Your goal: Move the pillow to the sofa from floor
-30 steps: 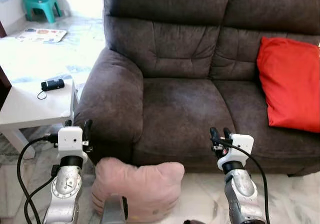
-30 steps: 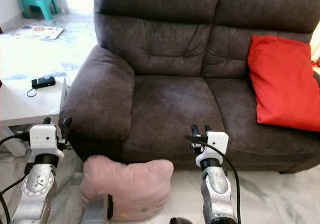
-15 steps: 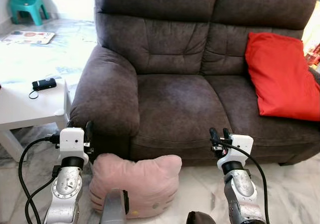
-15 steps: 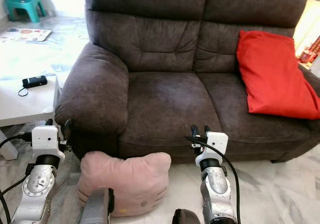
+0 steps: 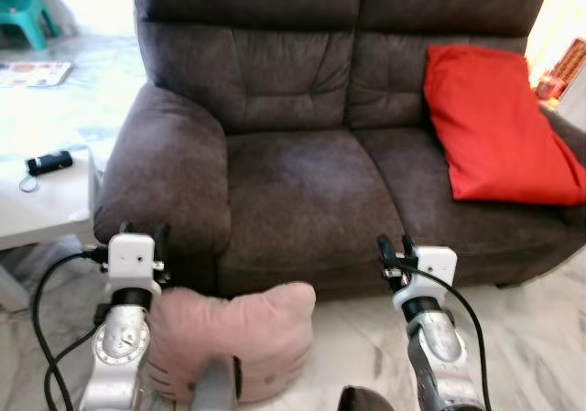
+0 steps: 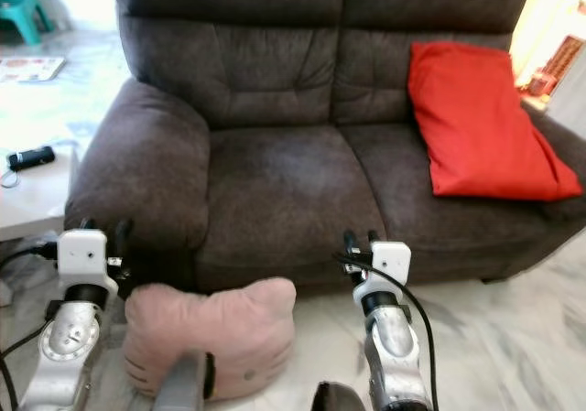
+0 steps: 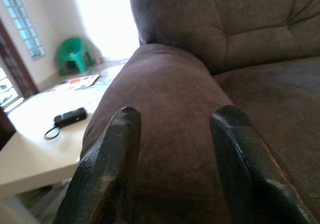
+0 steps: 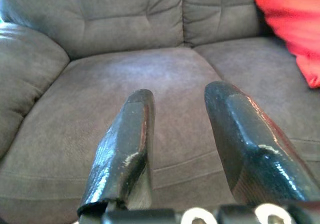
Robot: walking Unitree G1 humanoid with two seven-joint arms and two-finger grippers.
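Matt brown suede-like cloth sofa (image 5: 302, 182), soft pink plush pillow (image 5: 233, 338), glossy marble floor (image 5: 536, 338).

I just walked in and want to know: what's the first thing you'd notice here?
The bright red pillow jumps out first, leaning on the right side of the big brown sofa. Next comes the pink pillow with a cat face, lying on the floor against the sofa's front. The left gripper and right gripper are held up on either side of it, both open.
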